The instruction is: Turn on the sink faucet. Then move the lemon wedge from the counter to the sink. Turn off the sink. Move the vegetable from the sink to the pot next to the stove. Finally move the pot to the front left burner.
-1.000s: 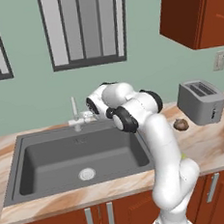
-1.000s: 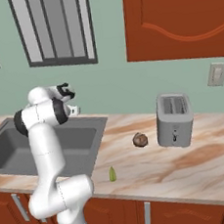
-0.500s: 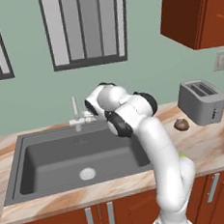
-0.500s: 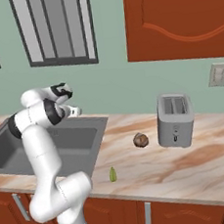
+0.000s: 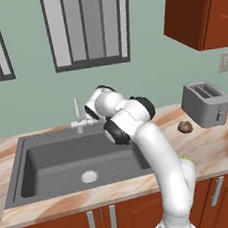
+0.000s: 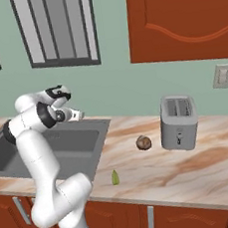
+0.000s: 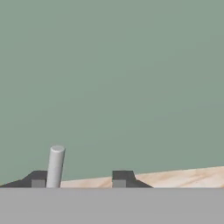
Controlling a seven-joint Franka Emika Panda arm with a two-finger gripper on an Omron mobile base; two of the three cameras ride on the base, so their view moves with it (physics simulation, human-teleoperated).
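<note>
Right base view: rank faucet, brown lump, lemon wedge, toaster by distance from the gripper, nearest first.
From the gripper, at the sink's back edge:
1. sink faucet, right beside the fingers (seen in the left base view).
2. brown lump, on the counter right of the sink, and lemon wedge, near the front edge: too close to call.
3. toaster, farthest right.

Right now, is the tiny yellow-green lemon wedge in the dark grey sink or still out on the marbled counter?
Out. The tiny yellow-green lemon wedge lies on the beige marbled counter near its front edge, right of the dark grey sink; the basin holds only its round silver drain.
</note>
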